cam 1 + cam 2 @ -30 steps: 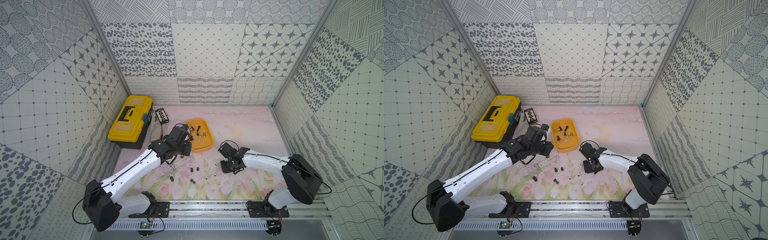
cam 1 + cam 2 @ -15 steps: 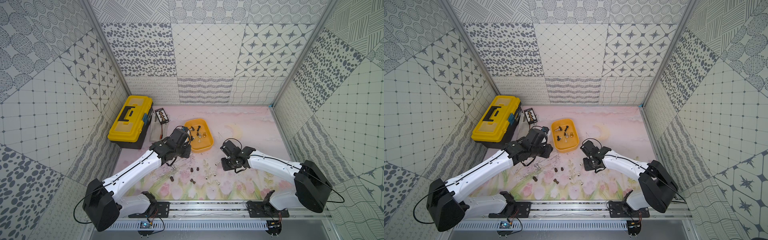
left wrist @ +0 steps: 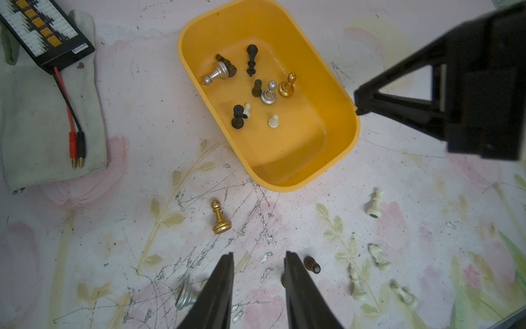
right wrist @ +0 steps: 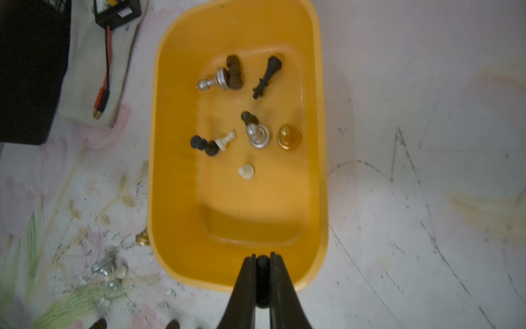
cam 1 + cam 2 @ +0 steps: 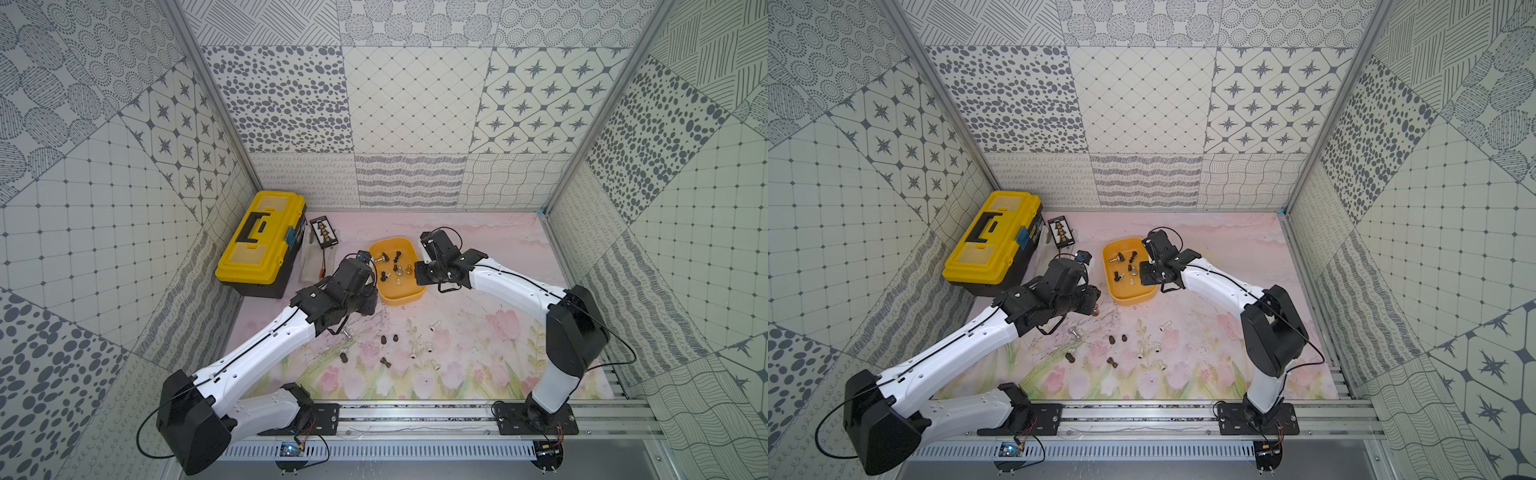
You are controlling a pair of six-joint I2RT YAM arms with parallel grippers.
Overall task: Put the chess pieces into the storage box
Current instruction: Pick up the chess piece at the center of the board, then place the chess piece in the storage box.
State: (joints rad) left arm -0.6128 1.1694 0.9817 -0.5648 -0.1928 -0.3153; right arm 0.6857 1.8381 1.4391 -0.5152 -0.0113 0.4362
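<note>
The right gripper [image 4: 262,255] pinches a dark chess piece [image 4: 262,269] over the near rim of the orange box [image 4: 256,216]. The left gripper [image 3: 257,256] is spread and empty, with a gold piece [image 3: 219,217] just beyond its tips.

No legible txt anywhere; label on black board [image 3: 45,37] too small/blurry to read.

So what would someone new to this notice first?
The orange box in the middle, a handful of chess pieces in it, with the right gripper shut on a dark piece at its rim. Then the yellow toolbox at the back left, and the left gripper open above loose pieces on the mat.
</note>
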